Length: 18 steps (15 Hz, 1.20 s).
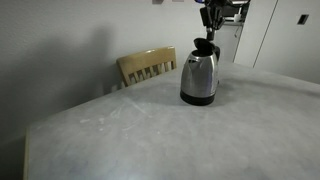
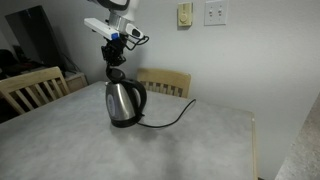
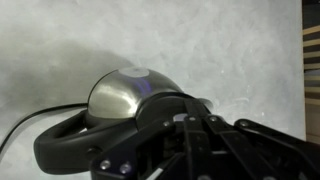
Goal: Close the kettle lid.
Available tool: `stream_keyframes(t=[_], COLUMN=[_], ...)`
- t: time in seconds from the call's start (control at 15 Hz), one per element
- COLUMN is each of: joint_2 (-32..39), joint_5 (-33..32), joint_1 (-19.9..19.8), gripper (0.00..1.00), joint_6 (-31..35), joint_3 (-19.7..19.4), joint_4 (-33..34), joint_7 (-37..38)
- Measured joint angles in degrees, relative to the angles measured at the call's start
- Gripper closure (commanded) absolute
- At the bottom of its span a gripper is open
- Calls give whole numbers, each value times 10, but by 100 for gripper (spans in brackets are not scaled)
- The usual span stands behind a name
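1. Gripper. The gripper (image 1: 210, 20) hangs fingers-down at 12 o'clock over the kettle (image 1: 199, 78). In both exterior views it sits just above the lid (image 1: 204, 46). The frames are too small to show whether it touches the lid. The fingers appear as one dark mass, and they are together. In the wrist view, black gripper hardware fills the lower right of the frame and hides the fingertips.

2. Lid. The black lid stands raised above the kettle mouth, tilted up rather than lying flat. It is not closed.

3. Kettle. The kettle stands upright on the table (image 1: 110, 140), on its black base.
   - In an exterior view, the black handle (image 2: 142, 98) is on the 3 o'clock side of the steel body.
   - In the wrist view, the handle curves away toward 8 o'clock from the shiny dome.

4. Cord. In an exterior view, a black cord (image 2: 172, 120) runs from the kettle base toward 3 o'clock across the table, then rises toward 1 o'clock.

5. Surroundings.
   - One wooden chair (image 2: 165, 82) stands behind the table at 2 o'clock from the kettle.
   - A second wooden chair (image 2: 30, 88) stands at 9 o'clock, well apart from the kettle.
   - Two wall plates (image 2: 200, 13) are mounted on the wall at 1 o'clock.
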Motion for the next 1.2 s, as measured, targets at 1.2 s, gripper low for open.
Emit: stream_keyframes(t=[1.2], joint_2=[141], joint_5=[0], joint_1=[11], gripper=[100], joint_6=[-106], joint_3=[7], joint_4=[166], joint_7=[-9])
